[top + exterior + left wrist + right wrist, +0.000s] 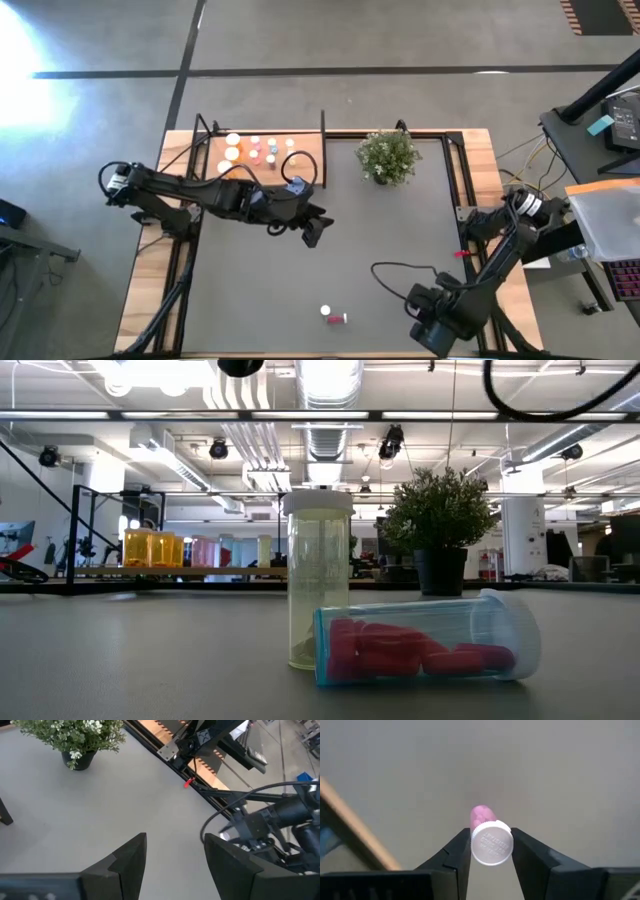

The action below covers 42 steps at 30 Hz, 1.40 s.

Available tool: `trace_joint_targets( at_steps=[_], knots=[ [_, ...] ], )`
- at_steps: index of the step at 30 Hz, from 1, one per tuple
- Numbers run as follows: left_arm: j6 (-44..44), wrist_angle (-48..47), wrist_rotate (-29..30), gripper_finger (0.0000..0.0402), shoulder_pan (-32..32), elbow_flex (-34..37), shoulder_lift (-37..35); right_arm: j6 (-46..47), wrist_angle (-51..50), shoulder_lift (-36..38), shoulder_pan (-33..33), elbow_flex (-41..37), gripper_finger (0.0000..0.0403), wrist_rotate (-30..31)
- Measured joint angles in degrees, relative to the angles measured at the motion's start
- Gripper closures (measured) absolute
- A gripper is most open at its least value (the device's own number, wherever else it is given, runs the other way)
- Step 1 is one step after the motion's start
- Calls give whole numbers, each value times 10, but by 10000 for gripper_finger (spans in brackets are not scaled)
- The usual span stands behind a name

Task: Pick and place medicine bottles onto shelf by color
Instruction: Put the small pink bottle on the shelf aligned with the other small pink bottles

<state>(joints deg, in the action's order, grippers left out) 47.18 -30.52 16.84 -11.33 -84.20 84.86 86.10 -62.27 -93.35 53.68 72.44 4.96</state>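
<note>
Grey worktop [400,240]; shelf [310,165] at far-left corner, several bottles on it. R gripper [491,834] near front edge, jaws pinching pink bottle [482,814] at cap end. L gripper [312,232] by shelf, jaws part-open, empty. Step: pick done, prob. Next: carry across to shelf, set upright w/ pinks.

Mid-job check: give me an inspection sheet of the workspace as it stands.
Surface: grey mat, nothing spilled.
Job's things: shelf holds sorted bottles; yellow bottle upright, red bottle lying beside it on the mat.
Clutter: potted plant.
Grippers: left gripper open, empty, above the mat; right gripper shut on pink bottle.
Cables: black cable looping over the mat.
Surroundings: equipment desk to the right.
</note>
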Motion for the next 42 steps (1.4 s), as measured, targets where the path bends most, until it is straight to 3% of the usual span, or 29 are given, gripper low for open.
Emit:
trace_joint_targets(
  at_steps=[8, 16, 28, 42],
  knots=[
    [-16, 0, -5, 219, 0, -2, -26, -128, -41, 27, -77, -6, 281, 31],
    [-49, -3, -12, 219, 0, -1, -52, -278, -39, 33, -201, -9, 281, 45],
    [-84, -38, -17, 219, 0, 2, -85, -487, 150, 12, -404, 28, 282, 41],
    [-107, -60, -17, 219, 0, 2, -130, -591, 146, -90, -495, 159, 278, 35]
  ],
)
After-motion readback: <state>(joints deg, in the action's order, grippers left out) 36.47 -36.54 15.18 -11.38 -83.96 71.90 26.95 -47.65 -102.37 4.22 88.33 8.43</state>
